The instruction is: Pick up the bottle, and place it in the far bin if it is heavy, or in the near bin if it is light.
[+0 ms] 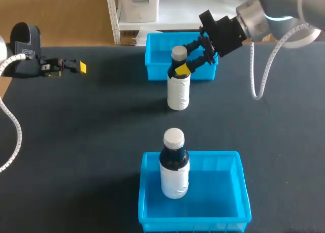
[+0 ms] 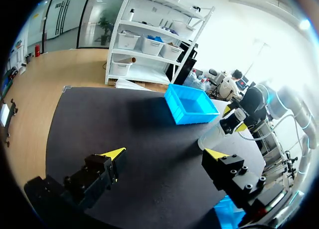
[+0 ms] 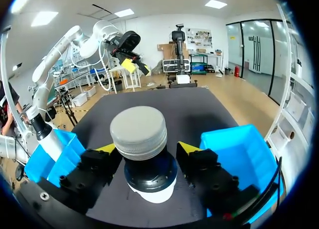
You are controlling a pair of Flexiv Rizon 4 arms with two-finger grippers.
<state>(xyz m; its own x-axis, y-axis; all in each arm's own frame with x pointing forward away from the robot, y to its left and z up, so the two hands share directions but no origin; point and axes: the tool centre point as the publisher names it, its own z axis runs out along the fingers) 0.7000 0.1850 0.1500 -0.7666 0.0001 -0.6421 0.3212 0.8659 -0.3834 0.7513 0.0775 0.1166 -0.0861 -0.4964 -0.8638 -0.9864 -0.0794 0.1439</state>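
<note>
With the right hand (image 3: 147, 148), closes on the bottle (image 1: 178, 91) at its neck, upright on the desk (image 1: 91, 131) just before the far bin (image 1: 155, 65). Keeps the left hand (image 1: 80, 67) released near the desk's left edge. Shows a second bottle (image 1: 174, 169) standing in the near bin (image 1: 244, 192).

Soft, even overhead light is falling on the dark table (image 1: 76, 141), which is reading as matte. The standing bottle (image 1: 178, 88) and the far bin (image 1: 157, 73) are casting faint, diffuse shadows toward the head view's left. In the left wrist view strong brightness is washing the side past the far bin out to white, while in the right wrist view the bottle's grey cap (image 3: 138, 131) is catching a pale sheen.
</note>
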